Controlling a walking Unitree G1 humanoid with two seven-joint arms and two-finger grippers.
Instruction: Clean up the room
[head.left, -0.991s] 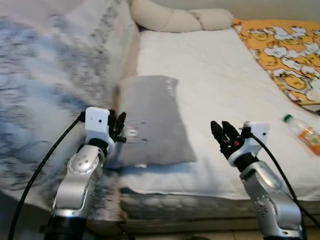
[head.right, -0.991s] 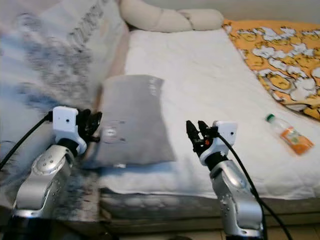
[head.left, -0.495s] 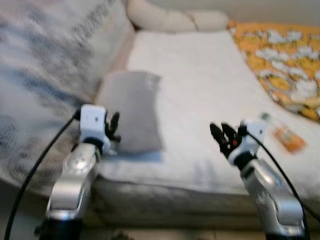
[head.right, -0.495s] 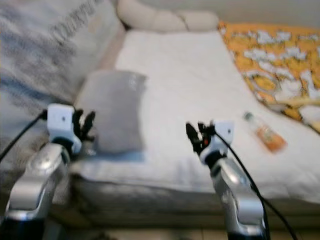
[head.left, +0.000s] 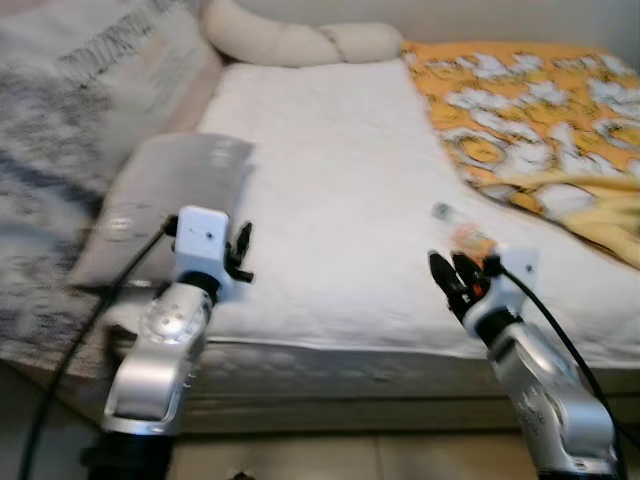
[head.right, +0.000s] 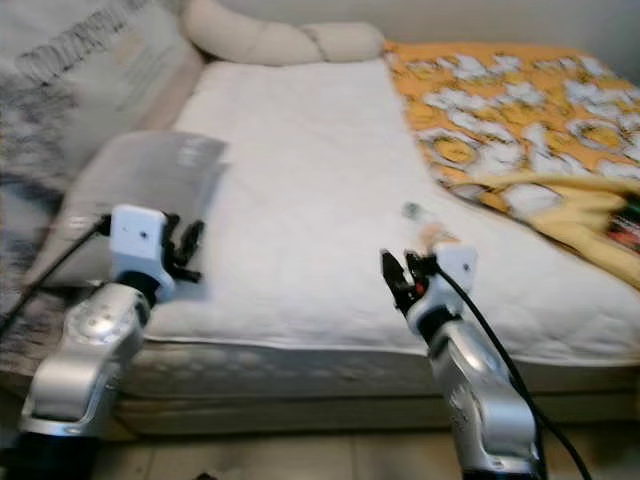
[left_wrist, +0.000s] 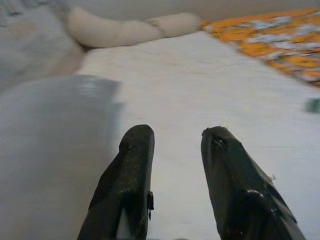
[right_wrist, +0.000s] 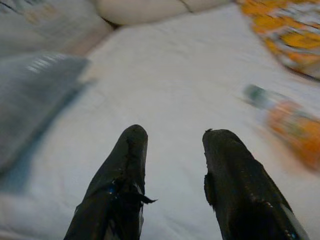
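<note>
Two grippers, my left (head.left: 243, 258) and right (head.left: 452, 280), hover fingers apart over the bed (head.left: 330, 180); right wrist view shows the bottle (right_wrist: 287, 122) near.

Bed (head.left: 330, 180) with pillow (head.left: 160, 205), bottle (head.left: 458, 232), blanket (head.left: 530, 120)

Grey pillow (head.left: 160, 200), orange-patterned blanket (head.left: 520, 110)

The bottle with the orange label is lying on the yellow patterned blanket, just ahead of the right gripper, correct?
Not quite. The bottle lies on the white mattress, beside the yellow patterned blanket, not on it. It is just ahead of the right gripper, as the right eye view shows.
</note>
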